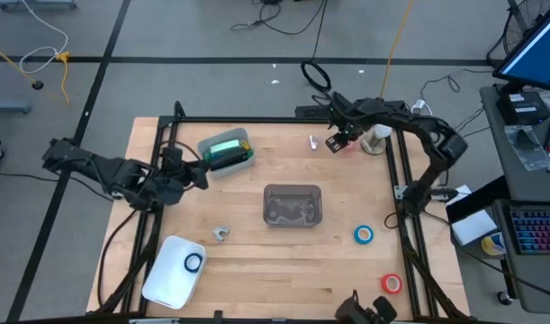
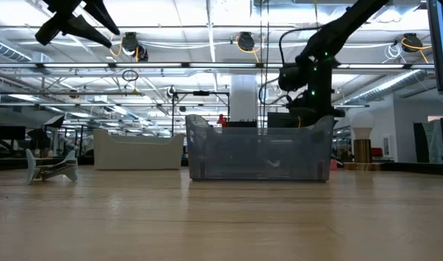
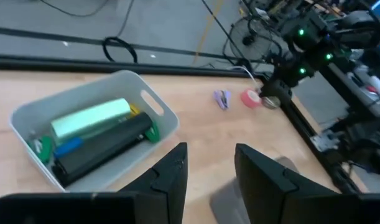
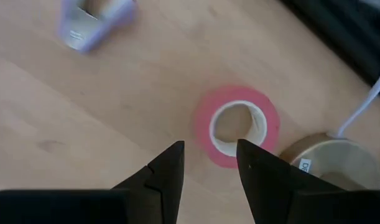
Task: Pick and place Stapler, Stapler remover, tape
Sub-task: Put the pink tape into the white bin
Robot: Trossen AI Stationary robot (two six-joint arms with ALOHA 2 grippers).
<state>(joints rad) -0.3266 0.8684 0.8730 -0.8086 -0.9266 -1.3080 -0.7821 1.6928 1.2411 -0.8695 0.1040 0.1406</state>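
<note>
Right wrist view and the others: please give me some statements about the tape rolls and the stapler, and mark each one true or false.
1. The right gripper hovers open over a pink-red tape roll. True.
2. The lavender stapler lies on the table near the right gripper. True.
3. The clear bin in the table's middle holds the stapler. False: the stapler is on the table.
4. A blue tape roll lies in the white tray. True.
5. The left gripper holds a tape roll. False: it is open and empty.
</note>
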